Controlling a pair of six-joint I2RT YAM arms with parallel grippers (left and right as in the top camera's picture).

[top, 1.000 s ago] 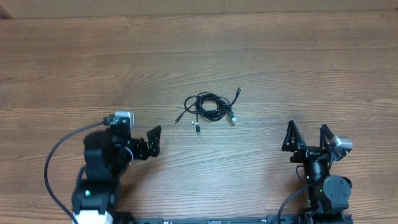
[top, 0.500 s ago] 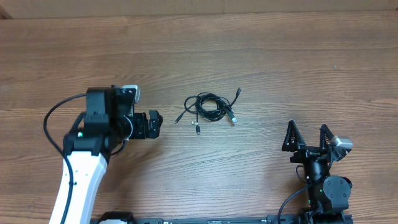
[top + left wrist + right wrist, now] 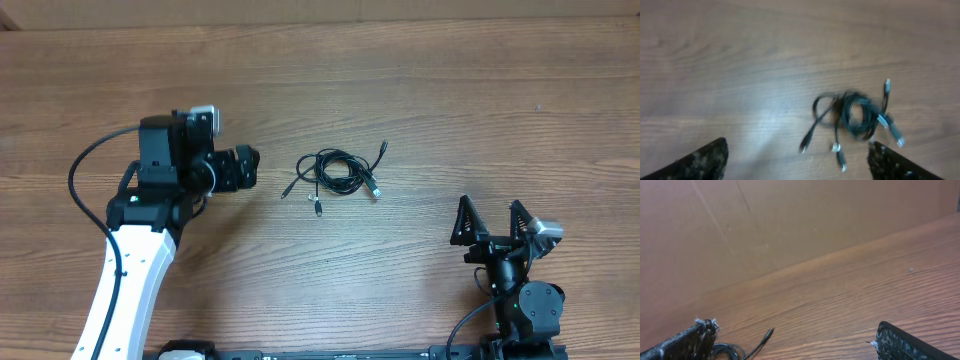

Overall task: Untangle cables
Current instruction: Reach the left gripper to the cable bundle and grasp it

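Note:
The cables (image 3: 338, 173) lie as a small black tangle with several silver-tipped plugs in the middle of the wooden table. The left wrist view shows them (image 3: 855, 115) blurred, just ahead of my fingers. My left gripper (image 3: 247, 167) is open and empty, a short way left of the tangle. My right gripper (image 3: 489, 220) is open and empty near the front right, well apart from the cables. In the right wrist view one plug end (image 3: 766, 336) and a loop of cord show at the lower left.
A brown cardboard wall (image 3: 790, 220) stands along the table's far edge. Thick black arm wires (image 3: 85, 170) loop beside the left arm. The table's front edge carries the arm bases (image 3: 520, 310).
My left arm has swung away from the front edge and toward the cables, its gripper now level with the tangle. The right arm has barely moved. The cables lie as before.

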